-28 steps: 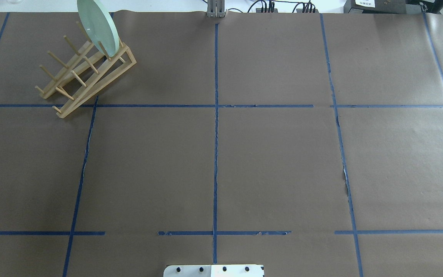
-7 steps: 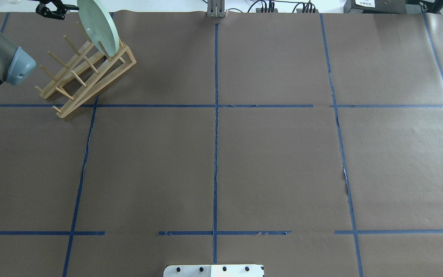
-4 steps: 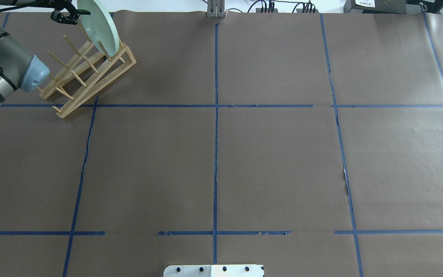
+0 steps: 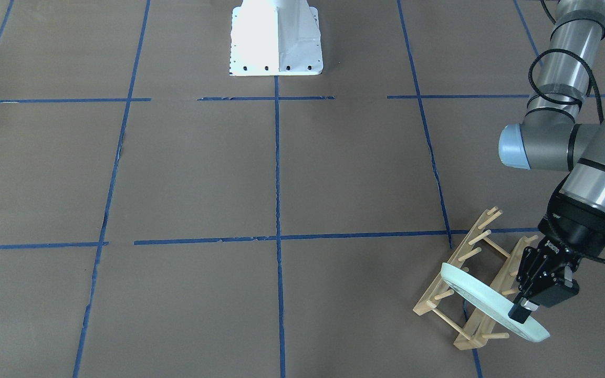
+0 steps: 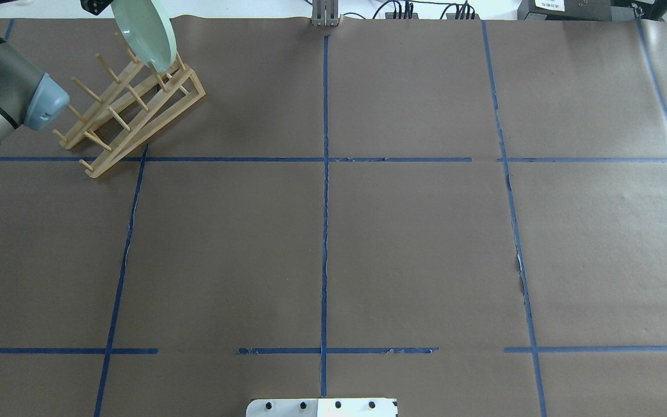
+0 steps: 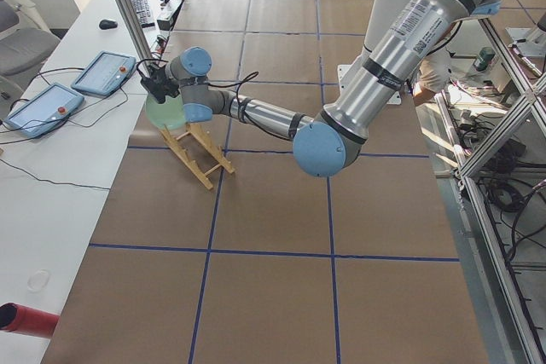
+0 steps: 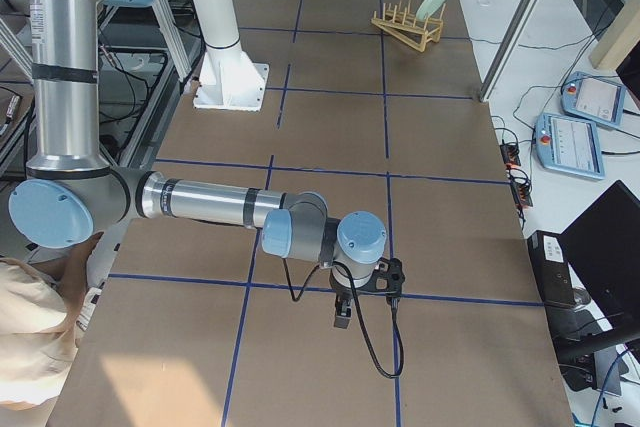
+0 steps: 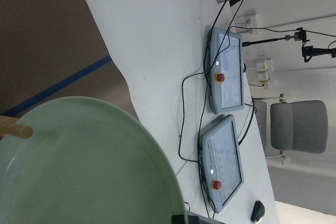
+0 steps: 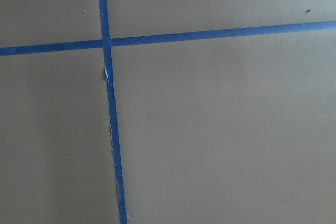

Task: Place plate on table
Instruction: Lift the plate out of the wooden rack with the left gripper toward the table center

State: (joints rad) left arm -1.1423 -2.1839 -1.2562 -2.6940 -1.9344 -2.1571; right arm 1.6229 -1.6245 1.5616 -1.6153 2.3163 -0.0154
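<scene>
Mint plate (image 4: 486,299): tilted in the rack's (image 4: 473,252) end slot, not yet on the worktop (image 4: 281,173).
Grip: left pincer (image 4: 520,312) pinches its upper rim; right pincer (image 7: 342,309), open and empty.
Handling: looks stiff, slick, breakable; the rim is the place to hold.

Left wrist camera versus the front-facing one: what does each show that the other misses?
Only the left wrist view: two control tablets on a white bench, cables, a grey office chair and a computer mouse.
Only the front-facing view: the whole wooden rack, the left gripper gripping the rim of the plate, the left arm and the white robot base.
Both: the pale green plate, a rack peg and some brown table with blue tape.
</scene>
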